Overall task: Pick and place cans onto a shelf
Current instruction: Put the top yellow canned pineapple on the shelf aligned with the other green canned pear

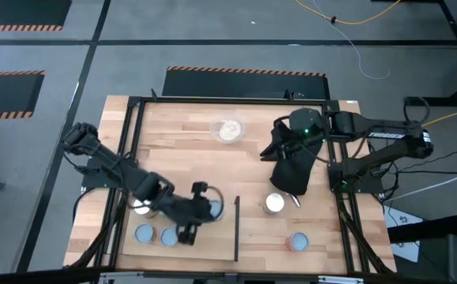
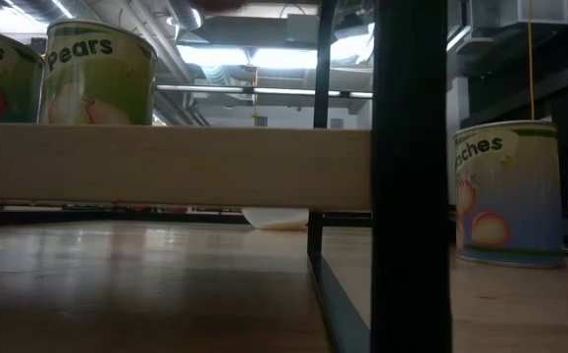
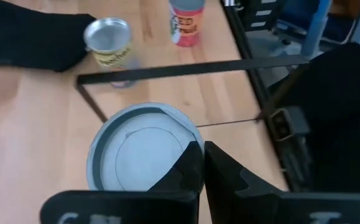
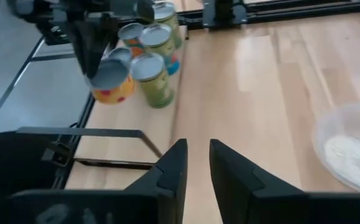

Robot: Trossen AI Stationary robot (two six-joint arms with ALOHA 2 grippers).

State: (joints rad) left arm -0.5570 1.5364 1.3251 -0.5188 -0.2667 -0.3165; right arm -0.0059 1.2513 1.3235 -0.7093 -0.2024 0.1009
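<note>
The shelf (image 1: 159,226) is a raised light-wood plank with a black strip (image 1: 237,229) along its right edge. Several cans stand on it on their bases, among them two (image 1: 144,233) (image 1: 167,235) near the front and a green-labelled one (image 2: 100,74). My left gripper (image 3: 201,168) is shut on the rim of a pale-blue-topped can (image 3: 142,152), carrying it in the air. A silvery-topped can (image 1: 274,203) and a pink can (image 1: 297,241) stand on the table right of the shelf. My right gripper (image 4: 193,165) is slightly open, holds nothing, and hangs above the table.
A black oven mitt (image 1: 293,172) lies on the table under my right arm, next to the silvery-topped can. A clear bowl of pale grains (image 1: 228,128) sits toward the far edge. The shelf's black frame posts (image 2: 411,176) rise at the front. Bare wood lies between bowl and shelf.
</note>
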